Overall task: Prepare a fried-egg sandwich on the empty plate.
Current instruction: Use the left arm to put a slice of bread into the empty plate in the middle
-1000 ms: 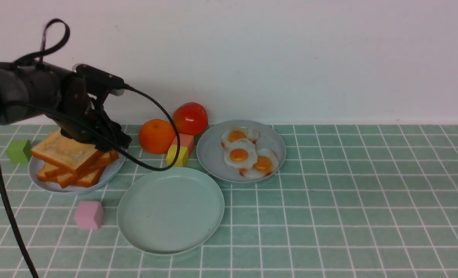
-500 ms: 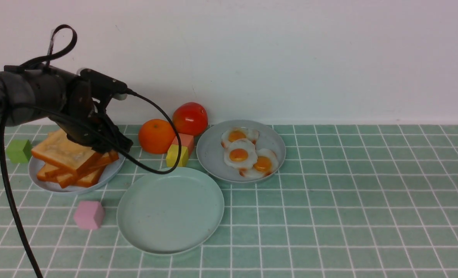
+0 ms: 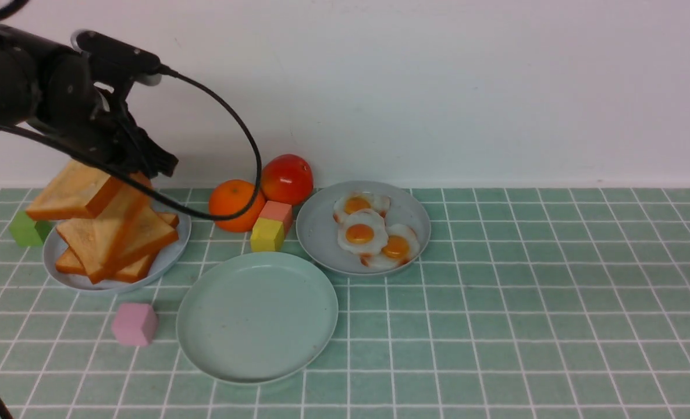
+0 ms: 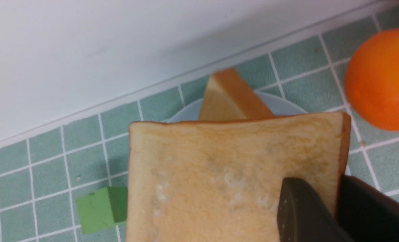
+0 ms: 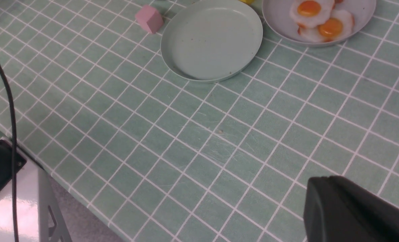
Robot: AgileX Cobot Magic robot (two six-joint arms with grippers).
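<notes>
From where I stand, the left hand [image 4: 336, 205] is clamped on the edge of a toast slice [image 3: 74, 191], leaving most of its face free, presumably so it can be laid flat. Another slice [image 3: 125, 224] tilts up beneath it, over the bread plate [image 3: 170, 256]. The mint-green plate [image 3: 258, 317] sits bare, nearer the robot, probably awaiting this base slice. Beyond it, three fried eggs [image 3: 359, 234] share a grey plate [image 3: 322, 250], handy for the filling. The right hand [image 5: 330, 208] is closed, apart from the food.
</notes>
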